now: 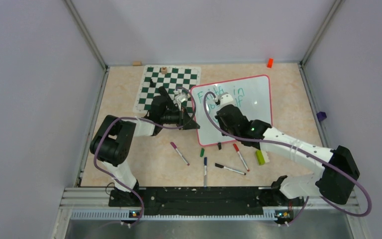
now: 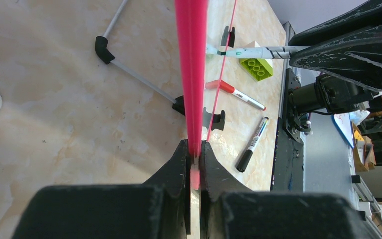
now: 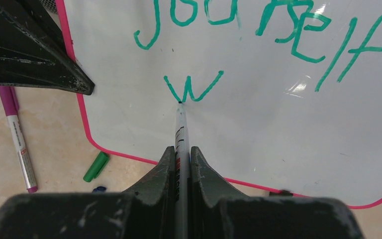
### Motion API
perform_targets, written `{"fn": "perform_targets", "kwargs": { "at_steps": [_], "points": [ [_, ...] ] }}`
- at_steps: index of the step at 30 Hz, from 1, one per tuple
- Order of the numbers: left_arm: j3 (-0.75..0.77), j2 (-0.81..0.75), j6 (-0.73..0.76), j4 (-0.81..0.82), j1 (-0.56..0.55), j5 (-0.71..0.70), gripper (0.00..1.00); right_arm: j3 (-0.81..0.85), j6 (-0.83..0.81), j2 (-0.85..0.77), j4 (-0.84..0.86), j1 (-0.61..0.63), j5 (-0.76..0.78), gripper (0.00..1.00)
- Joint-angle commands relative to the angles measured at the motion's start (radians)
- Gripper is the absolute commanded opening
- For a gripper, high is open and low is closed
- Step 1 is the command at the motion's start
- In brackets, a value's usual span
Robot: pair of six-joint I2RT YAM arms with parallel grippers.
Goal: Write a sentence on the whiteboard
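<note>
Whiteboard [image 1: 256, 107] lies centre-right on table [image 1: 149, 167], toward far edge, left side just beside chess mat [image 1: 171, 82]. Left gripper [image 2: 194, 149] clamped on red-pink frame at board's left edge, steadying it. Right gripper [image 3: 181, 152] pinched on marker [image 3: 181, 124], tip touching board at "w" [image 3: 191, 89]. Sentence [image 3: 283, 22] unfinished, third line just begun near board's near-left corner. Judgement: hold left clamp firm, use light even pressure, lift tip between letters, work rightward along the near edge.

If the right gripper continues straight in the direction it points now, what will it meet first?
The whiteboard. The right gripper is shut on a marker whose tip seems to touch the white surface at the teal "w", so the marker would probably press into the board first.
</note>
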Motion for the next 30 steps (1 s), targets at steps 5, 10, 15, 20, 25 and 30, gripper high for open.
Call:
{"fn": "perform_targets", "kwargs": {
  "at_steps": [5,10,15,20,25,30],
  "points": [
    [-0.012,-0.024,0.010,0.008,-0.005,-0.011,0.00,-0.003,0.010,-0.019,-0.026,-0.007,0.051,0.00],
    [-0.012,-0.026,0.011,0.009,-0.005,-0.011,0.00,0.028,0.015,-0.090,-0.001,-0.007,0.013,0.00],
    [-0.013,-0.029,0.011,0.008,-0.005,-0.012,0.00,0.038,-0.009,-0.137,0.011,-0.014,0.035,0.00],
    [-0.012,-0.028,0.011,0.008,-0.005,-0.012,0.00,0.056,-0.027,-0.102,-0.007,-0.026,0.115,0.00],
    [-0.013,-0.028,0.013,0.008,-0.005,-0.013,0.00,0.063,-0.033,-0.072,0.000,-0.038,0.143,0.00],
    [-0.012,-0.031,0.013,0.007,-0.006,-0.013,0.00,0.059,-0.041,-0.052,0.028,-0.044,0.148,0.00]
  ]
}}
